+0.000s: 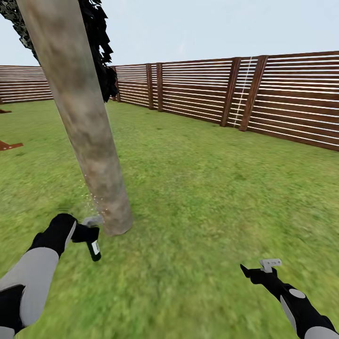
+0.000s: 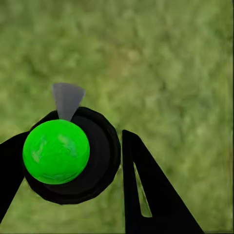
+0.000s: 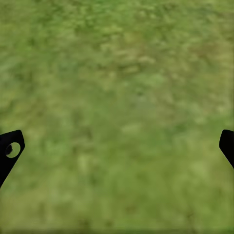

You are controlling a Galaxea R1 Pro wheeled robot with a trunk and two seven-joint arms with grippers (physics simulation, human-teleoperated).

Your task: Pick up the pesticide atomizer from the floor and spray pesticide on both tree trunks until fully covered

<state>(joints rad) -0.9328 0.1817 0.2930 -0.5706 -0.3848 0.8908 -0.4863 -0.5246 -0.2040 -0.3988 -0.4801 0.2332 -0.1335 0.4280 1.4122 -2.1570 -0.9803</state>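
Observation:
A thick mottled grey-tan tree trunk (image 1: 89,136) rises from the grass at the left of the head view. Close to its base, my left gripper (image 1: 88,233) is shut on the pesticide atomizer (image 1: 94,248), a slim dark bottle with a pale label hanging below the fingers. A grey nozzle (image 1: 92,220) points at the trunk, and fine pale specks float against the bark there. In the left wrist view the atomizer (image 2: 73,156) is a black round body with a bright green top, held between the black fingers (image 2: 146,195). My right gripper (image 1: 256,270) hovers open over the grass (image 3: 117,97).
A brown slatted fence (image 1: 292,99) rings the lawn at the back and right. Dark foliage (image 1: 101,52) hangs behind the trunk. A low brown object (image 1: 9,145) lies at the far left edge. Open grass (image 1: 212,188) stretches to the right of the trunk.

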